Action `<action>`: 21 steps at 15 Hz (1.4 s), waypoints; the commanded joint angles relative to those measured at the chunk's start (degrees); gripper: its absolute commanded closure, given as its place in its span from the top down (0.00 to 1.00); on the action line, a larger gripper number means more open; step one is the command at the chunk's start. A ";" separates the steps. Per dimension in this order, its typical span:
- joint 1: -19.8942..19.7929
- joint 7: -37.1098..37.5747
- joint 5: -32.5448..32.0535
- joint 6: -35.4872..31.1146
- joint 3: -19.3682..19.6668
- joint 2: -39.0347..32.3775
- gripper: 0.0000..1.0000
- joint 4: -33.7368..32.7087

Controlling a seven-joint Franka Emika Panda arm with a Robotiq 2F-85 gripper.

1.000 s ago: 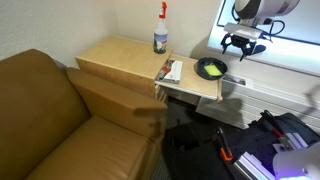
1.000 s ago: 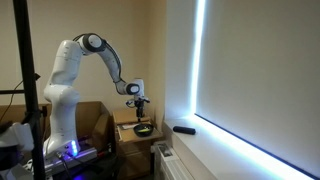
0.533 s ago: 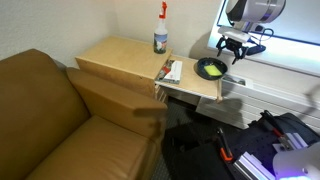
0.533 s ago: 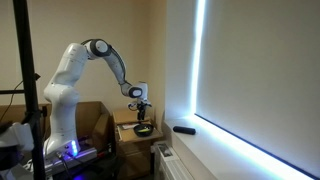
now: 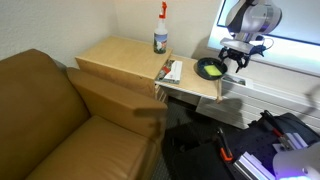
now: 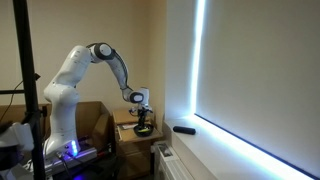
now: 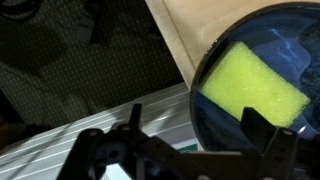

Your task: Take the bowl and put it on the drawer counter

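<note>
1. Bowl (image 5: 210, 68): round, shallow, glossy black, yellow-green sponge inside. It sits on a thin pale wooden shelf (image 5: 196, 90) next to the boxy tan counter (image 5: 118, 58).
2. Gripper (image 5: 237, 65): dark jaws spread wide, holding nothing, just over the bowl's rim.

In an exterior view the camera looks down from above the sofa (image 5: 50, 110) at the drawer counter (image 5: 120, 55), fairly near; in an exterior view it stands far back, level, side-on to the arm (image 6: 85, 58); wrist view close over the bowl (image 7: 260, 90); all share the bowl.
</note>
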State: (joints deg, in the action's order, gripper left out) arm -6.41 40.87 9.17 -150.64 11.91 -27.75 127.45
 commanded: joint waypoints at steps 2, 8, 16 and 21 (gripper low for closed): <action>0.06 -3.11 0.74 -3.22 0.82 -4.49 1.00 -2.47; 0.94 -1.81 1.58 -5.01 1.73 -5.84 1.00 -3.04; 0.40 -2.76 1.69 -4.10 1.41 -8.45 1.00 -4.59; -0.36 -2.27 4.08 -5.19 0.27 -10.18 1.00 -5.72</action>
State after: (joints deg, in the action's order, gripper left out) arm -6.11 39.59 10.48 -155.66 13.04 -36.73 123.37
